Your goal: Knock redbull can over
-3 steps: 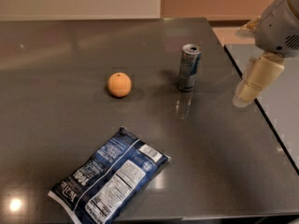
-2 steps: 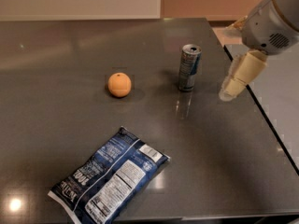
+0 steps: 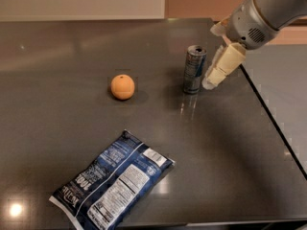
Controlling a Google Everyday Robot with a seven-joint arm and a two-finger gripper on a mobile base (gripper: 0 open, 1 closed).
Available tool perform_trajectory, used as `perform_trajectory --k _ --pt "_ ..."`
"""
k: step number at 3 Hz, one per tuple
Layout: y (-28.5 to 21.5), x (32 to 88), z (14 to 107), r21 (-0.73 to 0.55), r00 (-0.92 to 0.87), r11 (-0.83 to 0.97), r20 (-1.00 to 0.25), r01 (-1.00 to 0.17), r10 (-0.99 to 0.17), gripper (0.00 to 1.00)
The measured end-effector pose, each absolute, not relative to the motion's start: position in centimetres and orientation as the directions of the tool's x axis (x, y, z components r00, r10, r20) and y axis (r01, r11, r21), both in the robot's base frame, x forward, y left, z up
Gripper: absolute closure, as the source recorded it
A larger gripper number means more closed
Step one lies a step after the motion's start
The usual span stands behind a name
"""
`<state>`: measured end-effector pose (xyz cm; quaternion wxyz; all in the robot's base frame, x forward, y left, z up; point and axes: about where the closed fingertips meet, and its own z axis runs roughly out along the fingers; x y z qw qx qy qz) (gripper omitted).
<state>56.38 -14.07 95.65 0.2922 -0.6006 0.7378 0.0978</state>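
The redbull can [image 3: 194, 69] stands upright on the dark table [image 3: 72, 51], silver and blue with a silver top. My gripper [image 3: 211, 82] hangs just to the right of the can, its cream fingers slanting down and left, the tip very close to the can's lower side. The grey arm comes in from the upper right corner.
An orange fruit [image 3: 123, 86] lies left of the can. A blue chip bag [image 3: 113, 181] lies flat near the front edge. The table's right edge [image 3: 268, 109] runs diagonally just right of my gripper, with pale floor beyond.
My gripper has moved left from the table's right edge toward the can and now sits right beside it. The can still stands upright in the same spot.
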Motion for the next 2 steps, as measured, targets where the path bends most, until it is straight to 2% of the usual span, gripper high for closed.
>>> perform_trajectory --k 2 --pt "-13.3 62.6 92.8 -0.099 -0.194 0.315 -0.606 -0.944 -0.771 0.00"
